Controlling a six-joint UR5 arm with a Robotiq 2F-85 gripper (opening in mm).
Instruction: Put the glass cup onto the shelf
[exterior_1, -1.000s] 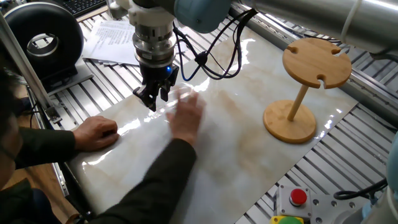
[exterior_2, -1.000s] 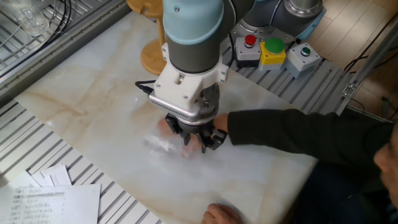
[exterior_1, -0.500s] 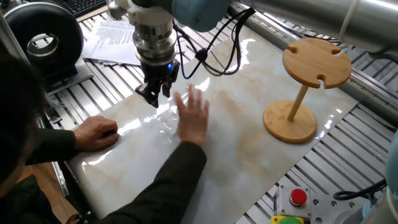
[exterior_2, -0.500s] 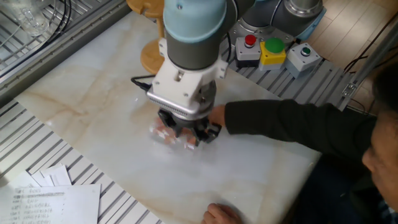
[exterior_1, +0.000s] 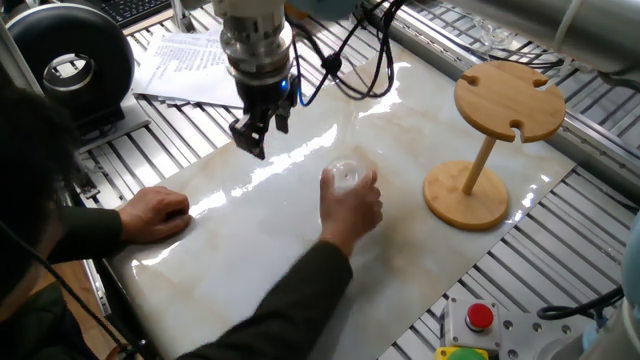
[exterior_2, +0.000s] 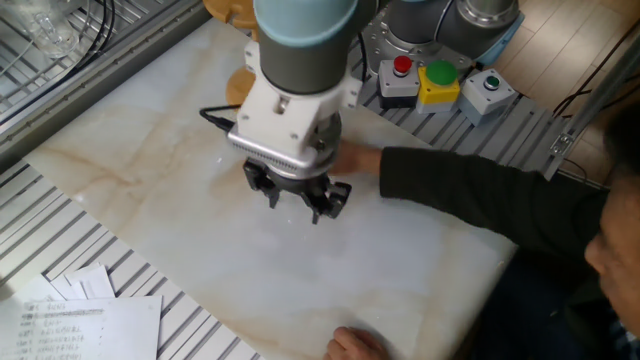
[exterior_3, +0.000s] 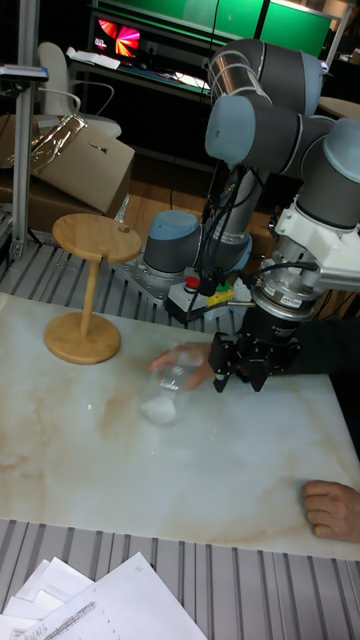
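Observation:
A person's hand (exterior_1: 352, 208) holds the clear glass cup (exterior_1: 343, 177) low over the marble board, right of the middle. The cup (exterior_3: 165, 390) looks tilted in the tall fixed view. My gripper (exterior_1: 258, 135) hangs open and empty above the board, well to the left of the cup and apart from it. It (exterior_3: 243, 375) shows just right of the hand in the tall view. In the other fixed view the gripper (exterior_2: 296, 200) hides the cup. The bamboo shelf (exterior_1: 508, 100) stands upright at the right with nothing on its disc top (exterior_3: 97, 238).
The person's sleeve (exterior_2: 470, 195) reaches across the board, and a second hand (exterior_1: 155, 212) rests at its near left edge. Papers (exterior_1: 185, 60) lie at the back left beside a black round device (exterior_1: 70, 65). A button box (exterior_2: 430, 80) sits off the board.
The person's hand has carried the glass cup rightward towards the shelf. My gripper has risen a little and drawn back, away from the hand.

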